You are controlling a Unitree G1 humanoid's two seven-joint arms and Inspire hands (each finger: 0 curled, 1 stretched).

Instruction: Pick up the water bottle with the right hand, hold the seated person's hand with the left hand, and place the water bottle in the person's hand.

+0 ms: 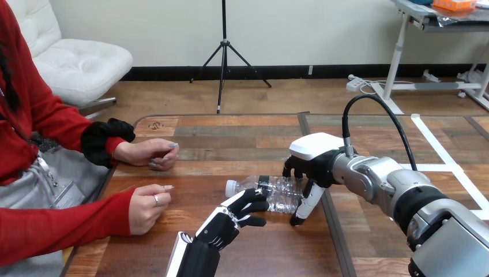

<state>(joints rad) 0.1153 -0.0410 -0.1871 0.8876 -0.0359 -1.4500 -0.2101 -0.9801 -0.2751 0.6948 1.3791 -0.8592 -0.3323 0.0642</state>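
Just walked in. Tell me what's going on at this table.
The robot's right hand is curled over a water bottle that lies on its side on the table, fingers behind it, thumb in front; it is not yet lifted. The left hand hovers open by the bottle's cap end, holding nothing. The person's near hand and far hand rest on the table at the left, apart from both robot hands.

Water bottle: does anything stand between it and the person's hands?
Partly. The left hand sits by the cap end of the water bottle, its fingers lying across the path to the person's nearer hand. Beyond it, only table.
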